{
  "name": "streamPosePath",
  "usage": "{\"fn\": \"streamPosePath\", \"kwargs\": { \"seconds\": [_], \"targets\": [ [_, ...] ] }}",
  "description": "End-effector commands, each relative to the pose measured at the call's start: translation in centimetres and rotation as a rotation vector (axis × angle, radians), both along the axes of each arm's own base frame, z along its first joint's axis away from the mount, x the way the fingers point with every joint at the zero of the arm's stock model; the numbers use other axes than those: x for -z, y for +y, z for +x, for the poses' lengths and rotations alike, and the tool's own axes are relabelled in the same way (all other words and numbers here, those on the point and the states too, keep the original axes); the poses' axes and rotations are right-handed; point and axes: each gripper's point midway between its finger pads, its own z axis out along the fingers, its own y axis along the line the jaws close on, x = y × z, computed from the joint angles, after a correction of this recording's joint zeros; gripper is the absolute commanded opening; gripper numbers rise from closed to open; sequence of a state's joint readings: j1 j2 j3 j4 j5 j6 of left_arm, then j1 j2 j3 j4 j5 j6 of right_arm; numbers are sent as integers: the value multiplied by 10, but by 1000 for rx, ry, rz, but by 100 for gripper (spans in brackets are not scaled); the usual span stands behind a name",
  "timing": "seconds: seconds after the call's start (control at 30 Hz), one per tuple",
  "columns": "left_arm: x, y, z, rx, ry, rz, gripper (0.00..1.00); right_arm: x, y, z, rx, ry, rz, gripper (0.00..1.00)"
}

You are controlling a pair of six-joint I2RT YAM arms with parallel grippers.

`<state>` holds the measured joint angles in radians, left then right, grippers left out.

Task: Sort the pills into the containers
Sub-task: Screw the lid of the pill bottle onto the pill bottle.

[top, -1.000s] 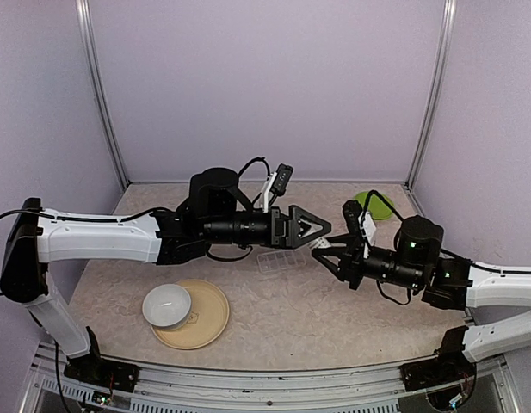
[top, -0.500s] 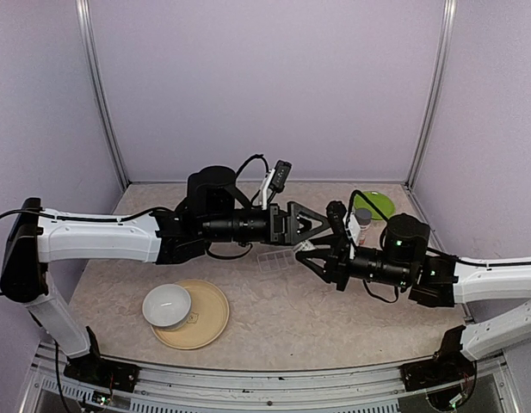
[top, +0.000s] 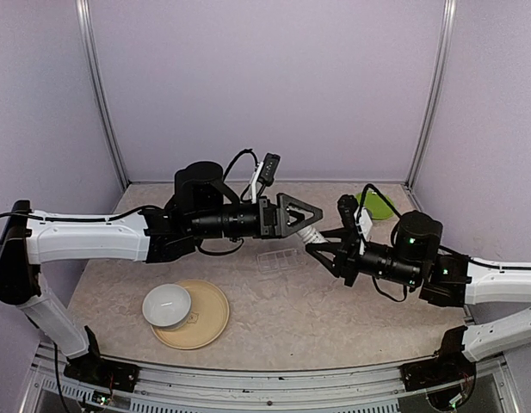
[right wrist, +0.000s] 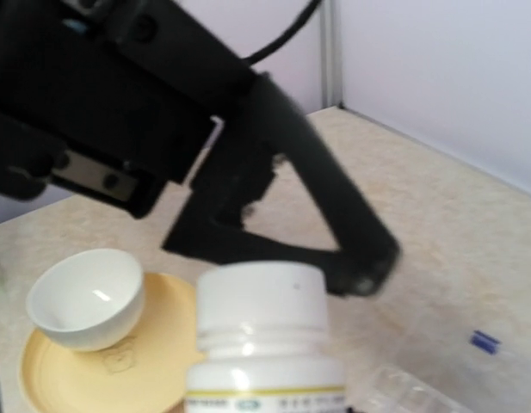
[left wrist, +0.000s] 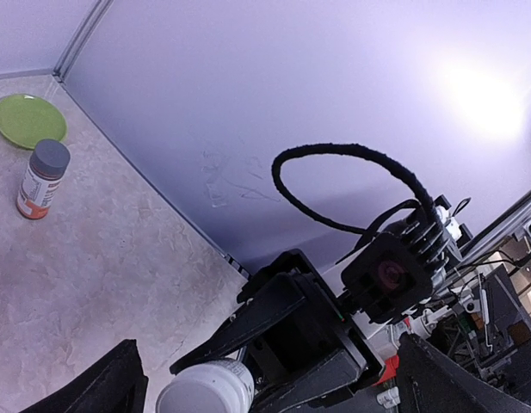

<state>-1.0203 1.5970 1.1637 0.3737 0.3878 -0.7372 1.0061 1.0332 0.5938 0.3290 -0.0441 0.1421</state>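
Note:
My right gripper is shut on a tiny white bottle with its cap on, held above the table. The bottle fills the lower middle of the right wrist view and shows in the left wrist view between the right gripper's black jaws. My left gripper is open and empty, its tips just above and left of the bottle cap. The clear pill box lies flat on the table below both grippers, also showing in the right wrist view. No pills show in any view.
A white bowl sits on a tan plate at the front left. A green plate lies at the back right. An orange-labelled grey-capped bottle stands beside the green plate.
My right gripper swung left with the white bottle, then came back right and a little higher. My left gripper drew back slightly to the left and rose.

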Motion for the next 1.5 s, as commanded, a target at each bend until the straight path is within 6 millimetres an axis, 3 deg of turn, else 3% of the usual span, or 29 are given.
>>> {"fn": "streamPosePath", "kwargs": {
  "seconds": [0.0,0.4,0.83,0.93,1.13,1.37,1.47],
  "targets": [
    [-7,3,-5,18,5,-19,99,1,-13,6,76,-33,-43,0],
    [-10,-11,-19,80,-14,-19,99,12,-10,11,87,-22,-76,0],
    [-42,-13,-46,184,-86,-143,99,26,13,-1,-36,37,-54,0],
    [-33,-10,-35,122,-83,-94,99,21,11,-4,-45,23,-41,0],
    [11,5,3,0,51,69,99,14,1,-14,-77,-63,-93,0],
    [13,18,14,-63,39,80,99,19,2,-24,-139,-88,-147,0],
    [25,16,18,-69,73,126,98,18,-1,-21,-118,-107,-154,0]
  ]
}}
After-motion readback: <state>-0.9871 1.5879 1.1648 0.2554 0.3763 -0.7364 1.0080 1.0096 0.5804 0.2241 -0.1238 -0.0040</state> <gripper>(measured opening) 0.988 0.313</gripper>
